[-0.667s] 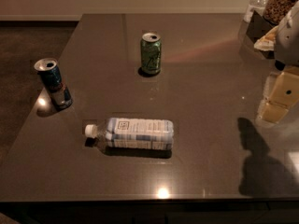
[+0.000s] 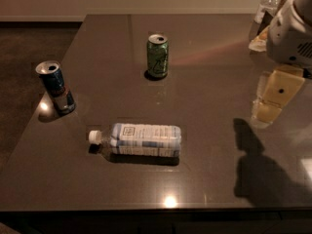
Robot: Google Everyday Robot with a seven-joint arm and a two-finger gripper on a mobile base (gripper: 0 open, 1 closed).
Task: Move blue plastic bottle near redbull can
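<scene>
Our gripper has edged left above the tabletop's right side; it is open and holds nothing. The green can stands behind the lying blue plastic bottle, and the redbull can stands near its cap.

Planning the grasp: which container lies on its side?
The blue plastic bottle, cap pointing left; the redbull can and green can stand upright. The end effector hovers at right.

Claw at right; arm partly beyond edge
</scene>
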